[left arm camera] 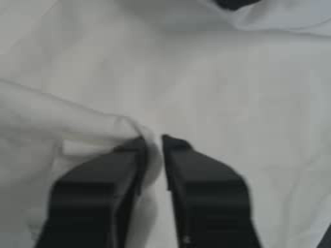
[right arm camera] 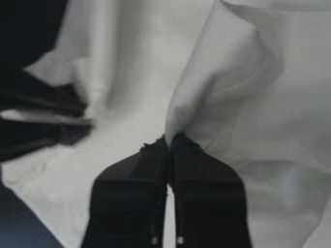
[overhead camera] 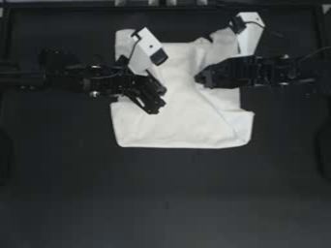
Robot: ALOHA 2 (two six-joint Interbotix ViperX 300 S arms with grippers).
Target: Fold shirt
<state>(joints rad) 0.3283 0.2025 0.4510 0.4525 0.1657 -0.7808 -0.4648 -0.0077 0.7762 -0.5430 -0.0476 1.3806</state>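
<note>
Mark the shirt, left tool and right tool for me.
shirt (overhead camera: 188, 123): top view, flat lower body panel.
left tool (left arm camera: 154, 145): left wrist view, between the tips, pinching a raised fold.
right tool (right arm camera: 169, 141): right wrist view, between the tips, closed on a cloth ridge.

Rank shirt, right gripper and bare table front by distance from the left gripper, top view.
1. shirt, pinched by the left gripper, centre.
2. right gripper, on the shirt's right side.
3. table front, beyond the hem.

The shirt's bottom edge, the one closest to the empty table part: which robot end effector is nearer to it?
Left. The left end effector is lower on the shirt, closer to that bottom edge. The right end effector pinches cloth higher up, toward the sleeves.
</note>
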